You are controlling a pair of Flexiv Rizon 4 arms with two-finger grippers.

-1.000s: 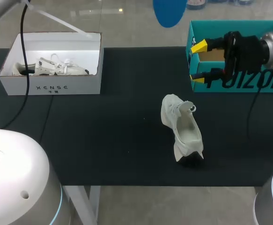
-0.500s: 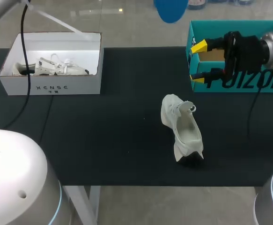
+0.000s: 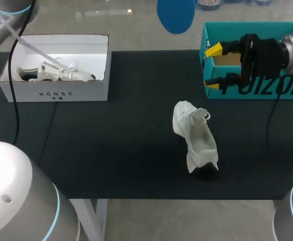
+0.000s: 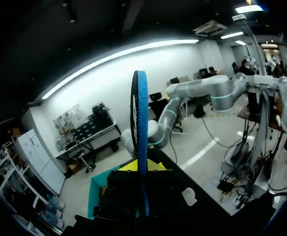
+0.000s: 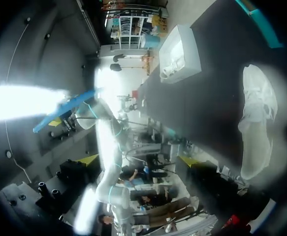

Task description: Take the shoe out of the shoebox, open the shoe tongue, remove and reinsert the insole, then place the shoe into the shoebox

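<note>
White fabric, soft and crumpled: one shoe (image 3: 196,140) is lying centrally on the worktop (image 3: 111,150). Two cardboard boxes are standing far back, white box (image 3: 56,93) left, teal box (image 3: 247,26) right. Left jaws are pinching one flat blue insole (image 4: 142,123); right jaws are gaping empty.

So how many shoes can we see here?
2. A white shoe sits on the black table near the middle; a second shoe lies inside the white box at the left. The inside of the teal box is partly hidden, so more may be there.
</note>
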